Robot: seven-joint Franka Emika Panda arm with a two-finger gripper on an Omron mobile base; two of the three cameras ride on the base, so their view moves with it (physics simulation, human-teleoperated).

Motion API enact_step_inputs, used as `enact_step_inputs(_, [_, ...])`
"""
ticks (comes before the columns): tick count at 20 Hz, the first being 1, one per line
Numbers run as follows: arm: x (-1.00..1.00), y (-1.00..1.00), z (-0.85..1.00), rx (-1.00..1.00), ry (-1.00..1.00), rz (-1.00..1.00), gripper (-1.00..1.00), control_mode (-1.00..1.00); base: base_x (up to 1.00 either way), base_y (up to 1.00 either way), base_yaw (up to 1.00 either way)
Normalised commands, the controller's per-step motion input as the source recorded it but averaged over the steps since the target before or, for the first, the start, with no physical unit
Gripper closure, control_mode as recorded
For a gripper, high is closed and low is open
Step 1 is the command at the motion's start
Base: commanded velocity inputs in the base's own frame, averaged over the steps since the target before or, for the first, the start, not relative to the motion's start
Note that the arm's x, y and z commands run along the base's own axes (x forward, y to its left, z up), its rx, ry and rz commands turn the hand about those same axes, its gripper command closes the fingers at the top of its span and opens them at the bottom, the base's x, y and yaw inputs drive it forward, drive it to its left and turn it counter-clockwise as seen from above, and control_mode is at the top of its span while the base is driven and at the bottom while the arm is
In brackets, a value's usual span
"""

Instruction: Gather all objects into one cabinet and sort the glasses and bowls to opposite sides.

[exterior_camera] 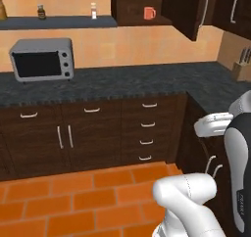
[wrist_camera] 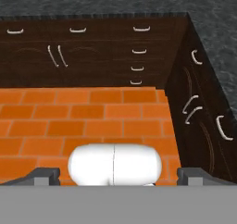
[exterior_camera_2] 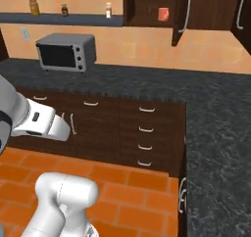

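Gripper fingertips spread wide, nothing btwn jaws, orange tile floor just beyond them. Coral-orange mug sits in open wall cabinet, far above/ahead of jaws.

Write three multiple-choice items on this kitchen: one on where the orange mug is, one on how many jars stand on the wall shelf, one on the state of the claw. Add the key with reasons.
1. Where is the coral-orange mug?
A. On the counter
B. Inside the open wall cabinet
C. On top of the toaster oven

2. How many spice jars stand on the wall shelf?
A. Three
B. One
C. Six

3. What state is the claw in?
A. Shut on a mug
B. Shut on a drawer handle
C. Open and holding nothing

Key: 1 B, the mug sits on the cabinet's shelf behind its swung-out door. 2 A, the right base view shows three small jars in a row. 3 C, in the hand view the fingertips stand far apart over the orange floor.
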Motion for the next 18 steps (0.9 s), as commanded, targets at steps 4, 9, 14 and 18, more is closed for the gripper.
enact_step_inputs(4, [0.00,0.00,0.00,0.00,0.00,0.00,-1.00,1.00,0.89,-0.29,-0.02])
enact_step_inputs(9, [0.00,0.00,0.00,0.00,0.00,0.00,-1.00,1.00,0.74,-0.41,-0.10])
enact_step_inputs(14, [0.00,0.00,0.00,0.00,0.00,0.00,-1.00,1.00,0.67,-0.39,-0.08])
enact_step_inputs(18, [0.00,0.00,0.00,0.00,0.00,0.00,-1.00,1.00,0.73,-0.08,0.00])
